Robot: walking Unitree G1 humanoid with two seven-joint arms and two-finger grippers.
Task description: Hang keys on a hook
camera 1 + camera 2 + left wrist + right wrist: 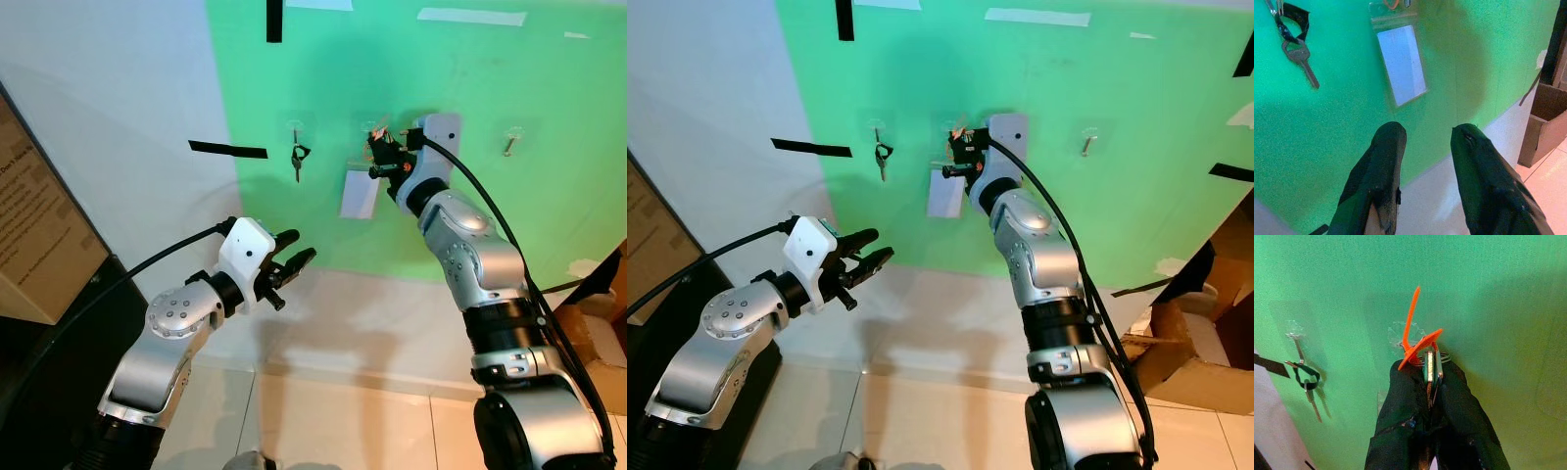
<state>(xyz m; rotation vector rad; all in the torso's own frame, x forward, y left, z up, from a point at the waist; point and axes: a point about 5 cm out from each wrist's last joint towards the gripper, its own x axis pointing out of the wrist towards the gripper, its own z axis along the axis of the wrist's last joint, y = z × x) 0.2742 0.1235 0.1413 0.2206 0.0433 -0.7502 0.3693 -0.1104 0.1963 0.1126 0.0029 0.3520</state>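
Note:
My right gripper (380, 152) is raised against the green wall sheet at the middle clear hook (1406, 335). It is shut on a bunch of keys (1430, 369) with an orange strap (1413, 328) that sticks up in front of the hook. Whether the strap is over the hook cannot be told. A white card (360, 194) hangs just below that hook. The left hook holds a single key on a black strap (297, 157). The right hook (511, 140) is bare. Lower and to the left, my left gripper (294, 257) points at the wall, open and holding nothing.
Black tape strips (227, 149) mark the wall and the green sheet (490, 215). A brown cardboard box (39, 235) stands at the left on a dark stand. Open cardboard boxes (1195, 352) lie on the tiled floor at the right.

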